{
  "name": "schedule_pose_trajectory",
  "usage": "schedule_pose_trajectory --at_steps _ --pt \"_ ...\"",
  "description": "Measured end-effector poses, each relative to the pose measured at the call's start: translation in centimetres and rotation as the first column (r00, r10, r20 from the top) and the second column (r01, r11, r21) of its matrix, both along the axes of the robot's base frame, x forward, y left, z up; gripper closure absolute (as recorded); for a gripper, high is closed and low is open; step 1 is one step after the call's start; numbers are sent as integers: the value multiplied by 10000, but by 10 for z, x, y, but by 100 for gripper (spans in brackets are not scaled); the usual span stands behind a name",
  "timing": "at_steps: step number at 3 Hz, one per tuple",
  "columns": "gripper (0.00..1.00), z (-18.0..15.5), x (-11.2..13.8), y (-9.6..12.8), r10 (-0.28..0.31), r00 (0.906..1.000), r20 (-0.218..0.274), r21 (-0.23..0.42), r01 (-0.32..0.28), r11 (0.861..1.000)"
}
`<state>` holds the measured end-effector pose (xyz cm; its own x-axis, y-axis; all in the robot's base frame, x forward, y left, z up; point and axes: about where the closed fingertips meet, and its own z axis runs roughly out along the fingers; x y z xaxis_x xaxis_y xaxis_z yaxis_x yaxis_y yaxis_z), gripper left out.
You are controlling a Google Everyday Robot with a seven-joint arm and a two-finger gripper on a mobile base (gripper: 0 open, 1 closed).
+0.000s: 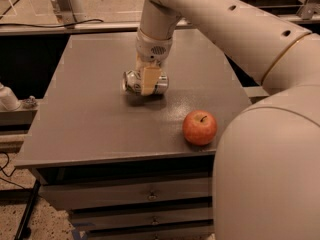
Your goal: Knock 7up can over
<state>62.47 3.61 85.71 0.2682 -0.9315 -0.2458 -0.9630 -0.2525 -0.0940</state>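
Observation:
The 7up can [131, 82], silver with green bands, lies on its side on the grey table [90, 129], a little left of the middle, its silver top facing left. My gripper [149, 85] hangs from the arm straight down onto the can and covers its middle, touching it. The can's left end and right end [162, 84] show on either side of the gripper.
A red apple [200, 127] stands near the table's front right edge. My large arm [270, 149] fills the right side. Drawers [150, 196] sit below the tabletop. A white object [7, 98] rests on a ledge at the far left.

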Motion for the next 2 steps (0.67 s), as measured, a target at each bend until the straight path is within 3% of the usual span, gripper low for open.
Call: schedule_pose_trajectory --at_steps 1,2 --pt "12 1 0 1 -55 10000 12 106 55 9999" --pt "0 0 -1 2 -77 10000 -10 171 78 9998"
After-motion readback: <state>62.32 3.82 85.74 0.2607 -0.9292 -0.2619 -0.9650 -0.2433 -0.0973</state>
